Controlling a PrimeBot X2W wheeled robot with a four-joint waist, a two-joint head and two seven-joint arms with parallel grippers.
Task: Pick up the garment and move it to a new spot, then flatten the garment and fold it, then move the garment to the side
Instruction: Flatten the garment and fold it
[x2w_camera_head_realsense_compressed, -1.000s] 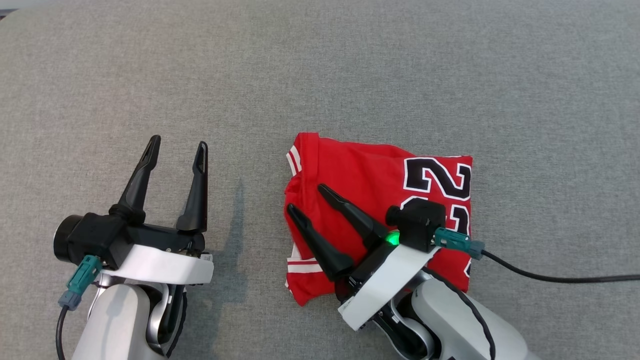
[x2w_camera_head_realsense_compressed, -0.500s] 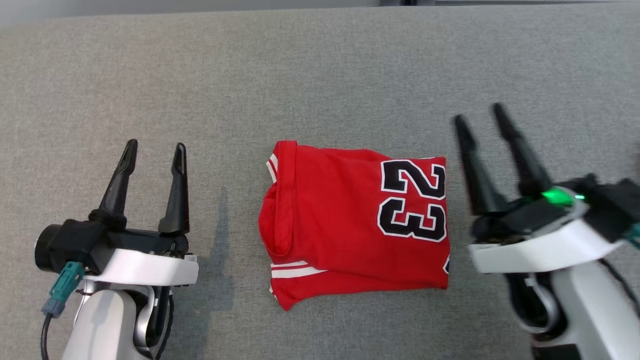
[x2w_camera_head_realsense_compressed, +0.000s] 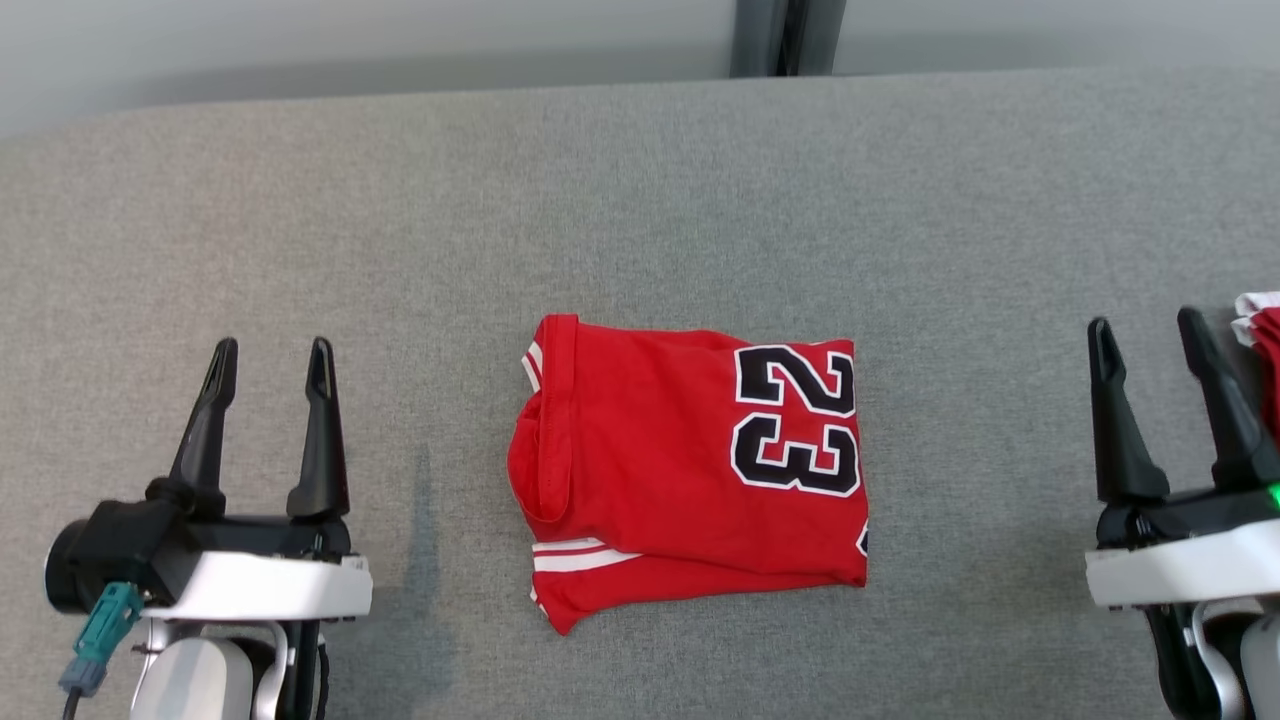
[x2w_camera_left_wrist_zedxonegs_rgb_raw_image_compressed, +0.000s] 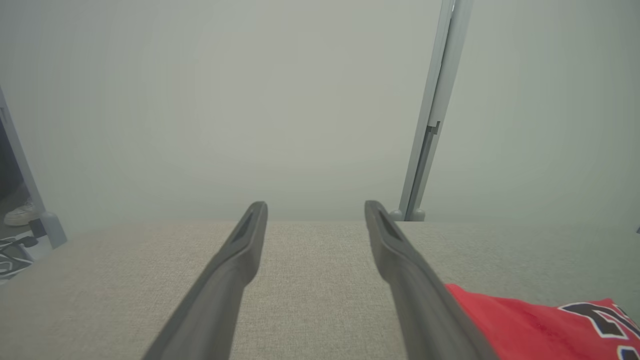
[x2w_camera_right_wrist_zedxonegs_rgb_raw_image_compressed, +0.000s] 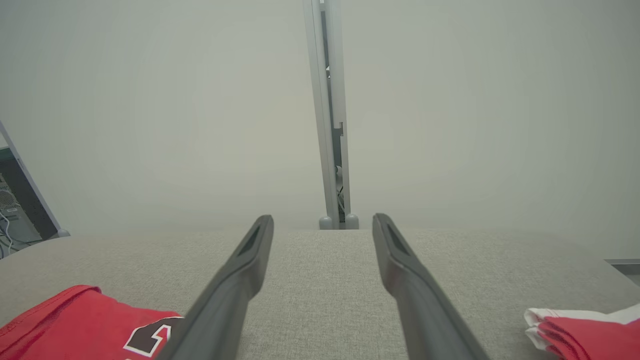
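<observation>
Your right end effector (x2w_camera_head_realsense_compressed: 1143, 320) has swung off the folded red jersey numbered 23 (x2w_camera_head_realsense_compressed: 660, 470) and hangs released beside a red-and-white cloth bundle (x2w_camera_head_realsense_compressed: 1262, 340); your left end effector (x2w_camera_head_realsense_compressed: 272, 347) is released too. The jersey lies centred on the grey fabric bench (x2w_camera_head_realsense_compressed: 640, 200), long axis left-right, number rightward.

I read this as a lab or test booth, not a home. Grey fabric-covered tabletop (x2w_camera_head_realsense_compressed: 640, 200), plain pale partition panels (x2w_camera_right_wrist_zedxonegs_rgb_raw_image_compressed: 150, 100) behind it, joined by a grey metal post (x2w_camera_right_wrist_zedxonegs_rgb_raw_image_compressed: 327, 125). Past the panel edge there's what looks like a computer tower (x2w_camera_right_wrist_zedxonegs_rgb_raw_image_compressed: 11, 210) and loose cables (x2w_camera_left_wrist_zedxonegs_rgb_raw_image_compressed: 12, 245) on the floor beside a white shoe (x2w_camera_left_wrist_zedxonegs_rgb_raw_image_compressed: 17, 215).
</observation>
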